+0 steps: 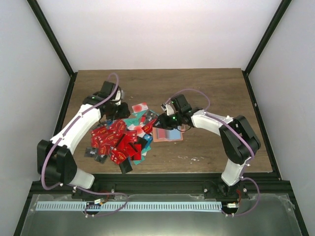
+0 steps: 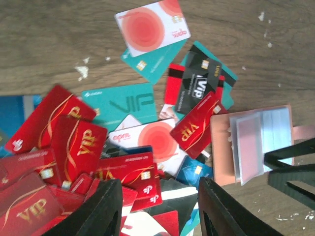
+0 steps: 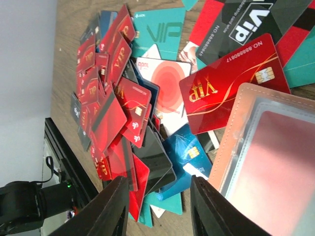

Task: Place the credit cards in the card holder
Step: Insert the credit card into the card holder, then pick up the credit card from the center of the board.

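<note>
Left claw and right claw were apart over the wooden table in the overhead view. The left hung over the far end of the heaped credit cards, and the right sat at the card holder, which lay flat just right of the heap. The split appeared deliberate: one arm to fetch, the other to tend the pouch.

From the left wrist, the left claw stood with its fingers well apart and nothing between them, with only the cards of the heap beneath. That pose looked like a reach for a fresh card. The salmon card holder lay open to the right, its clear sleeves showing. A red VIP card overlapped its left edge, and the right claw was at its far side.

From the right wrist, the right claw also stood parted, clamped on nothing visible. One finger crossed the corner of the card holder, possibly pinning it so it would not slide; contact could not be confirmed. No card visibly sat in the sleeves, so most of the job appeared to remain.
</note>
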Controlling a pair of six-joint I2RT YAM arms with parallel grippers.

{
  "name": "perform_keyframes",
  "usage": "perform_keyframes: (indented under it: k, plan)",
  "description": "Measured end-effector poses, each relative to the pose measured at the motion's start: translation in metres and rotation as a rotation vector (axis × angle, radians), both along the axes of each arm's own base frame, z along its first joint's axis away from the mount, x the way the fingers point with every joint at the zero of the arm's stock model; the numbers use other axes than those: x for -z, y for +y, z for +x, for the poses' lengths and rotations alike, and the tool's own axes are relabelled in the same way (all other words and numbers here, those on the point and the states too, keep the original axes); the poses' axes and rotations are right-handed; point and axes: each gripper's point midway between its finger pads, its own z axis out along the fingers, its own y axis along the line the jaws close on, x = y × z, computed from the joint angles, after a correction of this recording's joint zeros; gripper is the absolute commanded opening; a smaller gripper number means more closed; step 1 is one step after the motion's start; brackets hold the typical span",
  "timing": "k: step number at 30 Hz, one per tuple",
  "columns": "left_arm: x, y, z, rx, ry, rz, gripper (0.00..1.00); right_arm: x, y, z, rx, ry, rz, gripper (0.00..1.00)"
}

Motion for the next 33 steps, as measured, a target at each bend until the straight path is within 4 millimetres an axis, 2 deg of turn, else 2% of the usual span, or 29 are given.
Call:
perform_keyframes:
  k: [3,8,12,15,23,28,33]
  plan:
    - [0.001,0.014,-0.011,-0.032,-0.007,0.008,0.45,-0.009,-0.002,-0.004,0.004,-0.015,0.019,0.37]
    - [0.033,0.029,-0.044,-0.071,0.084,0.032,0.39,-0.007,0.003,-0.014,-0.005,0.012,0.034,0.39]
    - [0.061,0.048,-0.073,-0.146,0.167,0.031,0.31,-0.01,0.023,-0.027,-0.044,0.034,0.071,0.4]
    - [0.075,0.06,-0.084,-0.208,0.202,0.011,0.28,-0.008,0.043,-0.034,-0.069,0.064,0.093,0.44]
    - [0.097,0.073,-0.079,-0.301,0.253,-0.055,0.17,0.008,0.096,-0.059,-0.106,0.186,0.14,0.45]
    - [0.109,0.07,-0.075,-0.293,0.277,-0.069,0.11,0.024,0.112,-0.071,-0.093,0.27,0.14,0.46]
    - [0.115,0.068,-0.073,-0.282,0.286,-0.075,0.11,0.03,0.118,-0.069,-0.058,0.318,0.153,0.46]
